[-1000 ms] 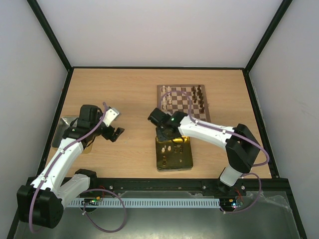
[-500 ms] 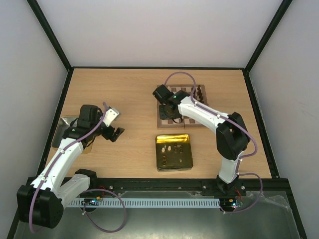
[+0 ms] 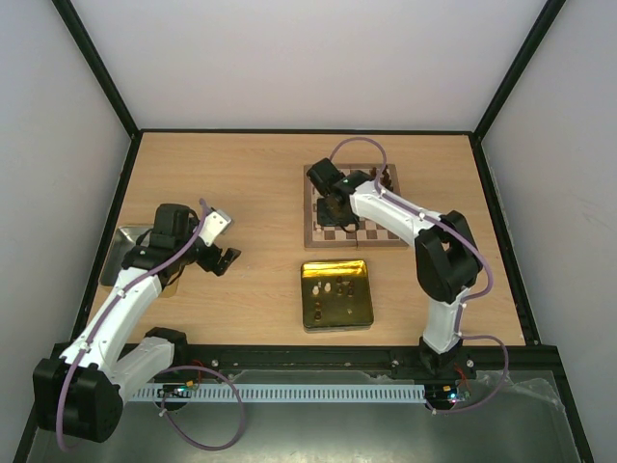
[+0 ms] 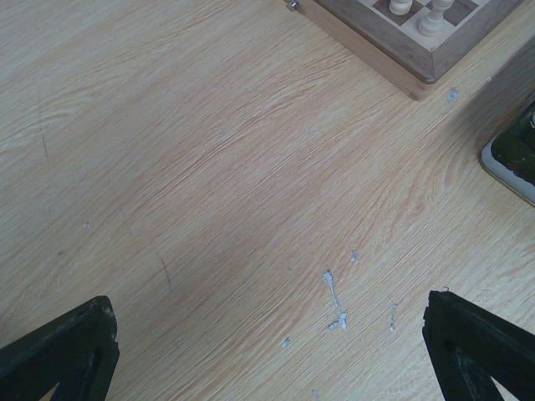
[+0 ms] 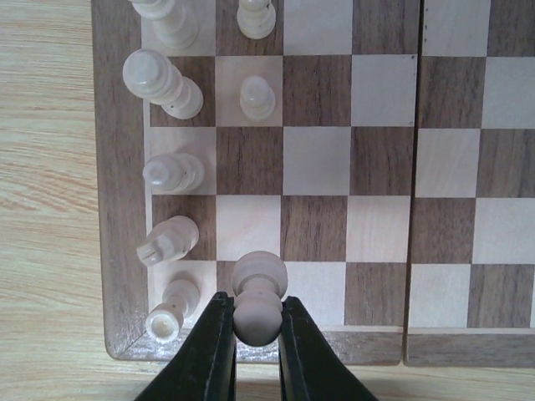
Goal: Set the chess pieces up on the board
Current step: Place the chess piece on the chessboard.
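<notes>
Cream-coloured wood is what the right gripper (image 5: 257, 322) has clenched between its black fingers: one small pale piece (image 5: 259, 288), round-headed like a pawn, pinched high, by its head and held over the board (image 5: 380, 159) at the corner nearest the wrist camera. It sits over the second line of squares, just beside the cream back-rank pieces (image 5: 167, 242) standing along the brown border; two more cream pawns (image 5: 257, 98) stand further up that line. Whether its base is touching the wood, I cannot tell. To my eye the job now is a clean set-down: come straight down on the middle of that square, keep the fingers away from the corner piece (image 5: 171, 309) close by, let go only once the base is flat, then lift straight up so nothing tips. The left gripper (image 4: 267, 359) hangs with jaws spread wide and empty over bare table, well apart from the board. More pieces lie in the gold tin (image 3: 359, 313) nearby.
</notes>
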Controlling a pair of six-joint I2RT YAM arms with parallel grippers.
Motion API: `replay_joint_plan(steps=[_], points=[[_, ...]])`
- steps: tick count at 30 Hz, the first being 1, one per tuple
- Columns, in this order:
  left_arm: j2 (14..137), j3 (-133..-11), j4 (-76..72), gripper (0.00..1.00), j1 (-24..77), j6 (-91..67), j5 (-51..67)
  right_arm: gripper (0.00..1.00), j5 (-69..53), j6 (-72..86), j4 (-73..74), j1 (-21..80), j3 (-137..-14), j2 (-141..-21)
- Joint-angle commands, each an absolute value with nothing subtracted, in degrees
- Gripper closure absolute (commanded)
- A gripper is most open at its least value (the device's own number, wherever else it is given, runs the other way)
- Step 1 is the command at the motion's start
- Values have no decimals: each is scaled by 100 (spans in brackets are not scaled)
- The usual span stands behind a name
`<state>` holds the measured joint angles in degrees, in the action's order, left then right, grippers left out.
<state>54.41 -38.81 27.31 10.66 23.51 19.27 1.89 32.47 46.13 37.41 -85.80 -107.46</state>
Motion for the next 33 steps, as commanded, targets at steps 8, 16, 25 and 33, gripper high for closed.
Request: replay_joint_plan(steps=[8,16,25,33], points=[[5365,-3801,2657,1,1090,2330,1995,90,20,3225,4266,3589,-8507,-11151],[5345,-3793,2654,1,1089,2338,2000,90,0,3209,4188,3490,-8554,-11338],[5350,-3792,2654,1,1090,2338,2003,90,-27,3182,4191,3417,-8783,-11564],[5335,-3783,2646,1,1090,2338,2004,90,-1,3173,4254,3402,-9043,-11809]])
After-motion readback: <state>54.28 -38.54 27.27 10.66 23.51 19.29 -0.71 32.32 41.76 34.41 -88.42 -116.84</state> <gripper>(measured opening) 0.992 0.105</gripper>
